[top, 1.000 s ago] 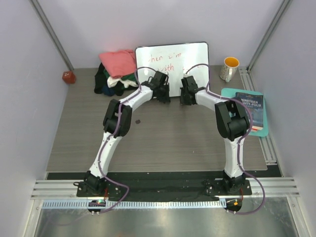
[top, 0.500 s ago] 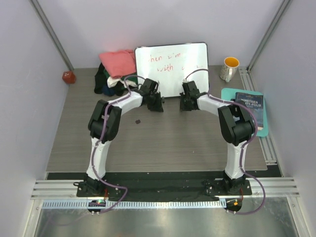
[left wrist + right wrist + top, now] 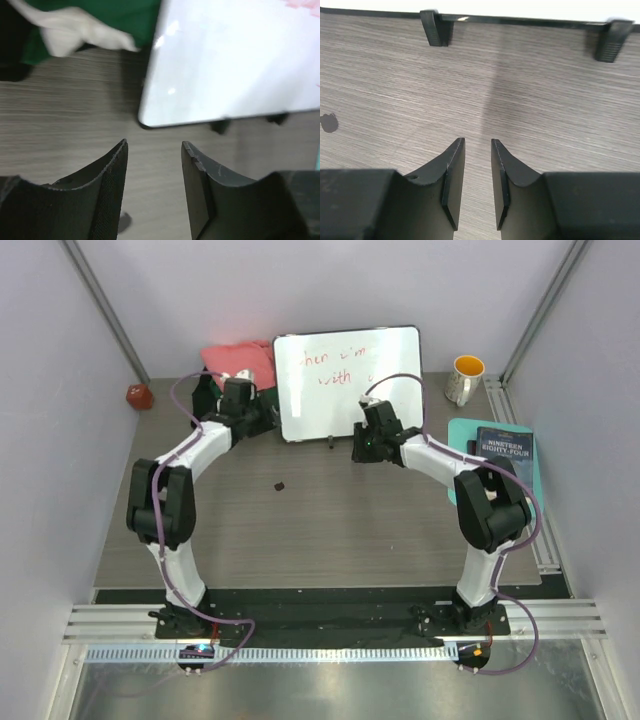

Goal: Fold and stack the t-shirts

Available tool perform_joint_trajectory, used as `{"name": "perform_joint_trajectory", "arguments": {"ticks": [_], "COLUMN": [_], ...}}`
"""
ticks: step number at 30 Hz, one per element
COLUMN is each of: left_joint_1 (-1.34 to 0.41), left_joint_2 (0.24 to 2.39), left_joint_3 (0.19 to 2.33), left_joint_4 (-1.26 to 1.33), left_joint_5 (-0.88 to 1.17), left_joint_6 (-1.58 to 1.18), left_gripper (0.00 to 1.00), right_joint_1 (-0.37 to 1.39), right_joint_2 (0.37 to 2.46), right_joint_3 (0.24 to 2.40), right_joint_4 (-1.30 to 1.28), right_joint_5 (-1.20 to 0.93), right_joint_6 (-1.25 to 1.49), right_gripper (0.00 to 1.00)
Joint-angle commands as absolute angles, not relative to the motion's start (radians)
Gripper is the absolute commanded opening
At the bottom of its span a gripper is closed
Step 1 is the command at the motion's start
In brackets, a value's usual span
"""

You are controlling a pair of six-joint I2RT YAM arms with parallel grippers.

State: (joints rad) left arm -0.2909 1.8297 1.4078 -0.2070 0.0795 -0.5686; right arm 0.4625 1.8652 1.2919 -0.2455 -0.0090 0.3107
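Note:
The t-shirts (image 3: pixel 232 380) lie in a heap at the back left, the salmon-pink one (image 3: pixel 243 360) on top. In the left wrist view, dark green cloth (image 3: pixel 117 14), a white fold (image 3: pixel 75 31) and black cloth (image 3: pixel 9 47) show at the top left. My left gripper (image 3: pixel 258 420) hovers over bare table next to the heap, open with nothing between its fingers (image 3: pixel 154 145). My right gripper (image 3: pixel 362 445) hangs in front of the whiteboard's lower edge. Its jaws stand slightly apart and empty (image 3: pixel 478 141).
A whiteboard (image 3: pixel 348 380) with red writing stands at the back middle, its feet (image 3: pixel 436 27) on the table. A yellow-lined mug (image 3: pixel 465 378) and a book on a teal tray (image 3: pixel 500 465) sit at the right. A red object (image 3: pixel 138 395) lies at the far left, a small dark speck (image 3: pixel 280 485) mid-table.
Both grippers were shut by the whiteboard's lower edge and have opened. The left arm has swung left to the heap of shirts. The right gripper has shifted slightly left.

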Motion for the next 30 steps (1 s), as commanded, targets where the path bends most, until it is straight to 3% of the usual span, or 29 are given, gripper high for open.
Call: {"name": "perform_joint_trajectory", "arguments": {"ticks": [1,10,16,18,23,30], "left_joint_1": [-0.224,-0.215,-0.190,-0.169,-0.114,-0.112], "left_joint_2": [1.969,2.082,1.991,1.974,1.945,1.993], "left_joint_3": [1.434,1.536,1.444,1.404,1.332,1.411], "left_joint_4": [-0.138,-0.109,-0.106,-0.109,-0.058,-0.031], "left_joint_5": [0.080,0.143,0.080,0.071,0.127,0.222], "left_joint_6": [-0.583,-0.581,-0.571,-0.578,-0.587,-0.614], "left_gripper": [0.48,0.48,0.49,0.57,0.57,0.57], "right_joint_1": [0.457,0.431,0.417,0.413,0.414,0.405], "right_joint_2": [1.775,1.718,1.713,1.715,1.724,1.720], "right_joint_3": [1.282,1.250,1.233,1.232,1.238,1.226], "right_joint_4": [-0.253,-0.256,-0.253,-0.255,-0.255,-0.253], "right_joint_5": [0.038,0.060,0.060,0.054,0.043,0.044], "right_joint_6": [0.278,0.268,0.267,0.267,0.272,0.268], "right_gripper": [0.33,0.33,0.33,0.33,0.33,0.33]}}
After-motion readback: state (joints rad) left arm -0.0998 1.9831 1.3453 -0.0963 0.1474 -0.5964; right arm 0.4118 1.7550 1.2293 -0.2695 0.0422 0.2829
